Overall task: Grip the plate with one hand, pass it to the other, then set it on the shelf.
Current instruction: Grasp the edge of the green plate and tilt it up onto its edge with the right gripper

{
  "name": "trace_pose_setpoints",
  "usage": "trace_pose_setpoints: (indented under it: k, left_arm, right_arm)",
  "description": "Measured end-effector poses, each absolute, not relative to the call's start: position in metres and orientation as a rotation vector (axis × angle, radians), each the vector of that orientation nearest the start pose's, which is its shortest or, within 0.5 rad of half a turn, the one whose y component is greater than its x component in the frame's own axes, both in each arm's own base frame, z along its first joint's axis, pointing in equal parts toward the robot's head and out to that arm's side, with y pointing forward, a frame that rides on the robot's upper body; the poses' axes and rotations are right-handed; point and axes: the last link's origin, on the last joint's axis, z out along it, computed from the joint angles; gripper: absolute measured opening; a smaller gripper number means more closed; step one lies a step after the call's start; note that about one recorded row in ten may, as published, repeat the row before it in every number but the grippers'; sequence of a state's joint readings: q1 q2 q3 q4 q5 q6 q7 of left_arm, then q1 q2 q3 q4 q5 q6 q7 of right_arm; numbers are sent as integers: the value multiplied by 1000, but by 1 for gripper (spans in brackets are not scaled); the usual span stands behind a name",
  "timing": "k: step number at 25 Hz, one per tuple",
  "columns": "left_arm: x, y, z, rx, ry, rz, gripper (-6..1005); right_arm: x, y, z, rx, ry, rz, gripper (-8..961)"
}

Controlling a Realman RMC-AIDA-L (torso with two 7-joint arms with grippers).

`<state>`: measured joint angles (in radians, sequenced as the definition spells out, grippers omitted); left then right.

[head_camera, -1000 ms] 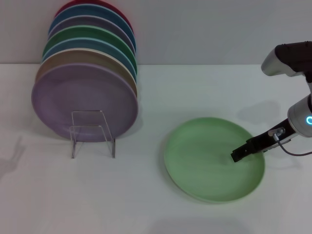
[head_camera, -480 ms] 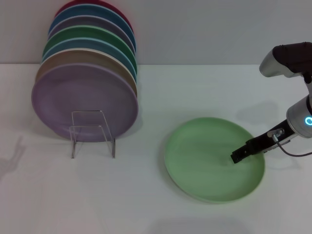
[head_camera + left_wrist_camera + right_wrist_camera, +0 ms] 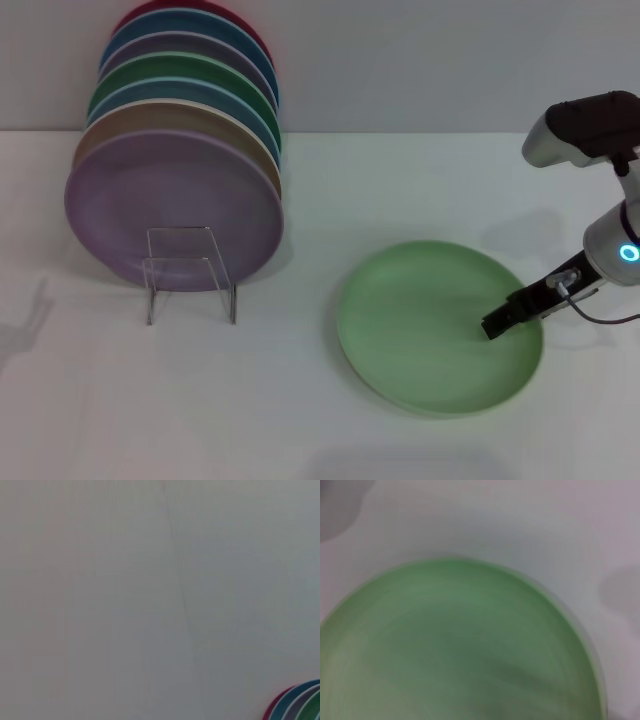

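The pale mint-green plate (image 3: 425, 325) lies on the white table, right of centre in the head view. It fills most of the right wrist view (image 3: 455, 645). My right gripper (image 3: 497, 323) reaches in from the right and hangs low over the plate's right part, just inside its rim. The clear plate stand, the shelf (image 3: 190, 272), stands at the left of the table. My left gripper is out of view; its wrist camera shows only a pale wall and the edge of the plate stack (image 3: 300, 702).
A row of several coloured plates (image 3: 180, 150) stands on edge behind the shelf, with a lilac-purple plate (image 3: 170, 205) at the front. The table's far edge meets a grey wall.
My right gripper has slid slightly to the right over the plate, toward its rim. The plate and the shelf have not moved.
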<state>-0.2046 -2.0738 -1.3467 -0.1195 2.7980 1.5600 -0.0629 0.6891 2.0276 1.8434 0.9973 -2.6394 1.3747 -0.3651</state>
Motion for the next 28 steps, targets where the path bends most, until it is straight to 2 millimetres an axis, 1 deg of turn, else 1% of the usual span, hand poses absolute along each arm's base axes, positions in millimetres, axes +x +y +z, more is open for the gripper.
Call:
trace_pose_setpoints:
  k: [5, 10, 16, 28]
  left_arm:
    - [-357, 245, 34, -1429, -262, -686, 842]
    - [-358, 246, 34, -1428, -263, -685, 842]
    - [-359, 248, 32, -1437, -275, -675, 841]
    - [-356, 250, 32, -1438, -266, -682, 839]
  right_arm:
    - [234, 386, -5, -2284, 1360, -471, 684]
    - [232, 387, -6, -2290, 1348, -474, 437]
    - [231, 385, -8, -2295, 1350, -471, 217]
    - [226, 378, -6, -2324, 1307, -412, 118]
